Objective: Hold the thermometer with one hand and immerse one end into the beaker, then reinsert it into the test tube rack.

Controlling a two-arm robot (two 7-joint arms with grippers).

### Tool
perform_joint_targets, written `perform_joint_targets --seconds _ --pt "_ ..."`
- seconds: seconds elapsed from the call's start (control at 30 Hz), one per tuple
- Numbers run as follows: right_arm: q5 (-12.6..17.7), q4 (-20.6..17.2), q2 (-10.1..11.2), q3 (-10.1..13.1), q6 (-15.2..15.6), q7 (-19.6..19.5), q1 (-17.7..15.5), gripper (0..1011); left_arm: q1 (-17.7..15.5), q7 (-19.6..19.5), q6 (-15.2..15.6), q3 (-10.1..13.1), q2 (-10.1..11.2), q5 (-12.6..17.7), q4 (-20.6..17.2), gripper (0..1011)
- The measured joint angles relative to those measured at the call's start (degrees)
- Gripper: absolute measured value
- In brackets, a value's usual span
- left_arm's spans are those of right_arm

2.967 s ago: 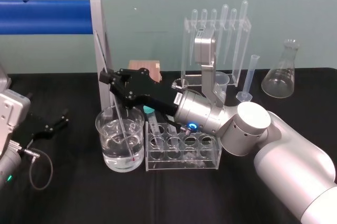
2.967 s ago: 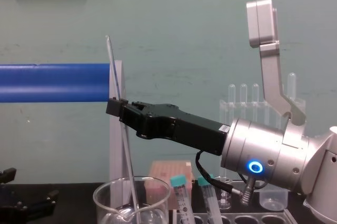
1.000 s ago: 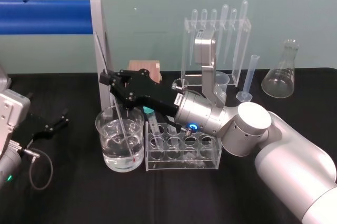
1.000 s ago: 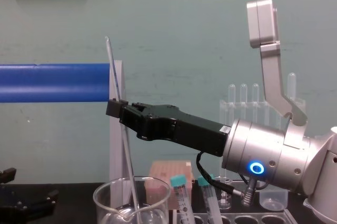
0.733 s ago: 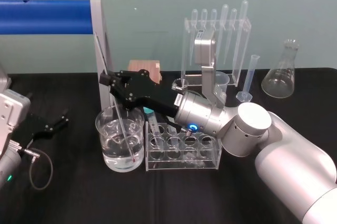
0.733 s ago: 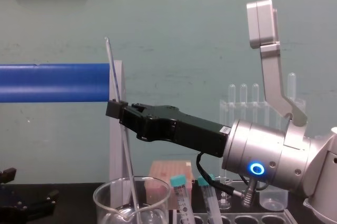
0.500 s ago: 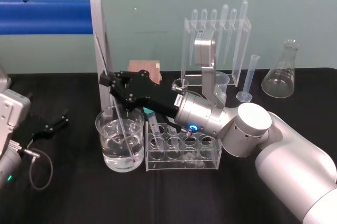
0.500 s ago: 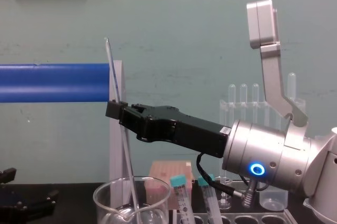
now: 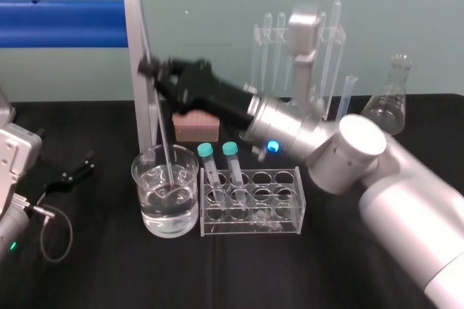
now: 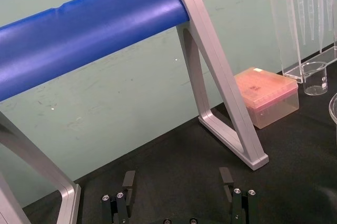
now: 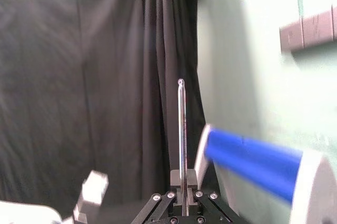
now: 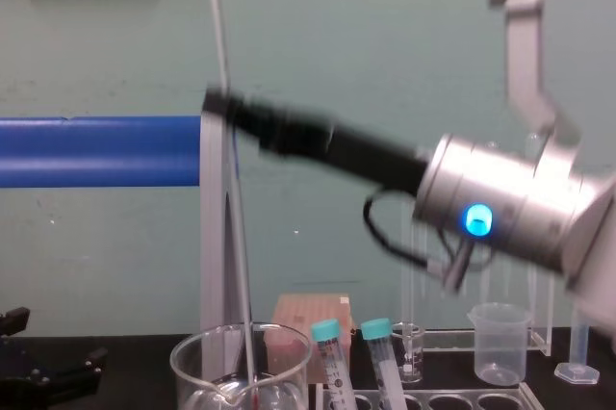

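Grey frame post (image 9: 132, 33) crowds beaker (image 9: 143, 178); capped tubes (image 9: 206, 150) beside.

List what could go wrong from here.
The right pincer holds the thermometer with its tip below the beaker rim; swinging toward the test tube rack too soon could knock glass on glass. The rod runs close beside the grey frame post and might strike it. The left pincer sits parked.

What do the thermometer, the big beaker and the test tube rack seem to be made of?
Thermometer, held in the right gripper: probably glass, a thin clear rod with a glossy line of light along it.
Beaker: likely glass, a clear, shiny wall with sharp highlights.
Test tube rack: probably clear acrylic, flat see-through plates with bright edges.
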Motion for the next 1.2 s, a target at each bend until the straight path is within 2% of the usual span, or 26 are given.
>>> perform_joint_targets --seconds 0.23,0.37,0.53,0.73,0.87,0.97,1.2 --pt "6.8 -9.1 2.0 3.7 4.0 0.3 1.1 55 0.0 0.0 0.0 0.0 0.0 0.0 0.0 1008" --pt "8.9 -13.2 3.9 5.7 4.9 -0.5 1.2 55 0.0 0.0 0.0 0.0 0.0 0.0 0.0 1008" --pt "9.2 -17.0 7.5 7.5 4.8 -2.4 0.3 56 0.0 0.0 0.0 0.0 0.0 0.0 0.0 1008" --pt "8.7 -22.3 14.6 9.2 6.1 -6.1 -4.7 55 0.0 0.0 0.0 0.0 0.0 0.0 0.0 1008" --pt "8.4 -24.5 17.9 9.5 6.5 -7.6 -8.2 56 0.0 0.0 0.0 0.0 0.0 0.0 0.0 1008" --pt "8.2 -25.4 20.0 9.6 6.6 -8.7 -10.7 55 0.0 0.0 0.0 0.0 0.0 0.0 0.0 1008" --pt "8.3 -25.5 21.6 9.6 6.8 -10.0 -13.7 56 0.0 0.0 0.0 0.0 0.0 0.0 0.0 1008"
